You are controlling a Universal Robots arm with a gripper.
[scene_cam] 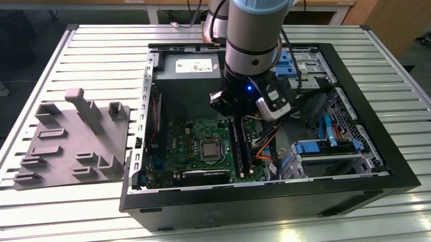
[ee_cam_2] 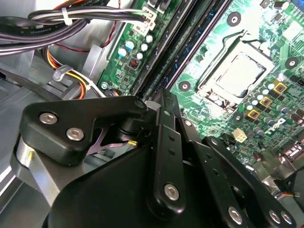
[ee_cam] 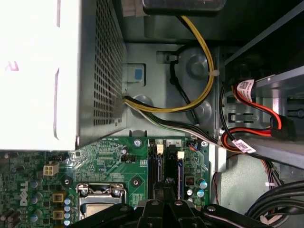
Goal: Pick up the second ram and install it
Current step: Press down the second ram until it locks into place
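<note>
My gripper (scene_cam: 232, 120) reaches down inside the open computer case (scene_cam: 350, 186), at the far end of the motherboard's (scene_cam: 192, 136) memory slots. In both wrist views its black fingers (ee_cam_2: 161, 123) meet at their tips, shut, with the gripper (ee_cam: 166, 190) right over the slot rails (ee_cam: 166, 166). The second ram (scene_cam: 235, 148) is a long dark stick standing upright along a slot just below the fingertips. Another dark stick (scene_cam: 245, 154) stands parallel beside it. Whether the tips touch the ram's top edge I cannot tell.
The grey moulded holder tray (scene_cam: 74, 146) lies on the slatted table at the exterior view's left. The processor socket (ee_cam_2: 240, 73) sits beside the slots. The power supply (ee_cam: 42, 71) and bundled cables (ee_cam: 199, 90) crowd the far end. Blue drive brackets (scene_cam: 323, 146) stand at the right.
</note>
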